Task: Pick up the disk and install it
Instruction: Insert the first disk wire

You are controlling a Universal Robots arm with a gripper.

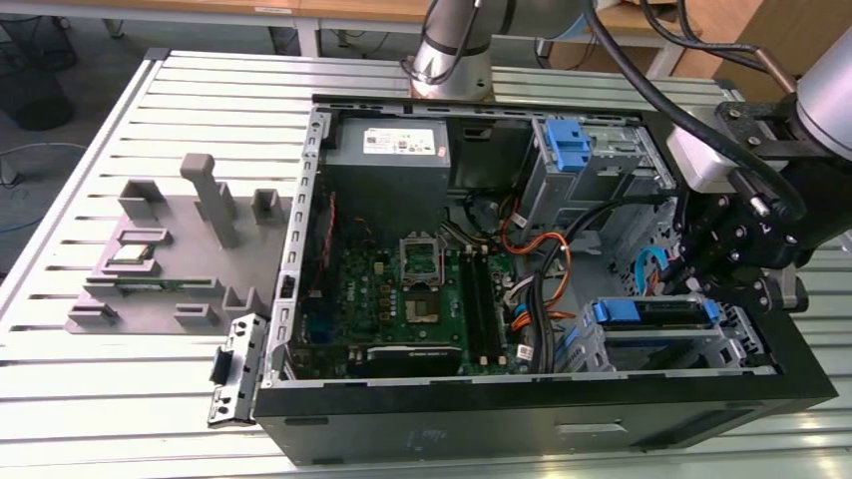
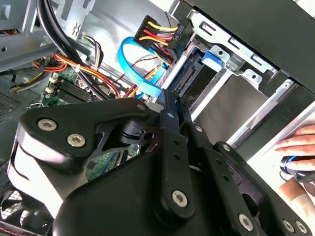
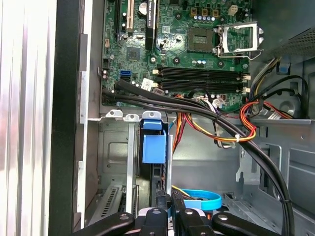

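Note:
The disk (image 1: 648, 311) sits in the drive cage at the case's front corner, on the exterior view's right, its blue rail facing up. In the first wrist view the disk (image 3: 153, 147) stands edge-on in the cage slot, with a blue tab on top. In the second wrist view the disk (image 2: 212, 56) lies in the metal bay with its connector end facing the fingers. My gripper (image 1: 699, 284) hovers just above and beside the cage. Its fingers (image 2: 167, 105) are nearly closed on something thin, and the gripper (image 3: 167, 209) points at the disk's end without holding it.
The open case (image 1: 533, 409) holds the motherboard (image 1: 426, 289), a grey power supply (image 1: 393, 150) and a second blue-tabbed cage (image 1: 569, 145). A blue cable (image 2: 135, 69) and bundled wires (image 3: 216, 128) run close by the cage. A grey fixture (image 1: 160, 259) lies on the slatted table. A hand (image 2: 298, 145) rests outside the case.

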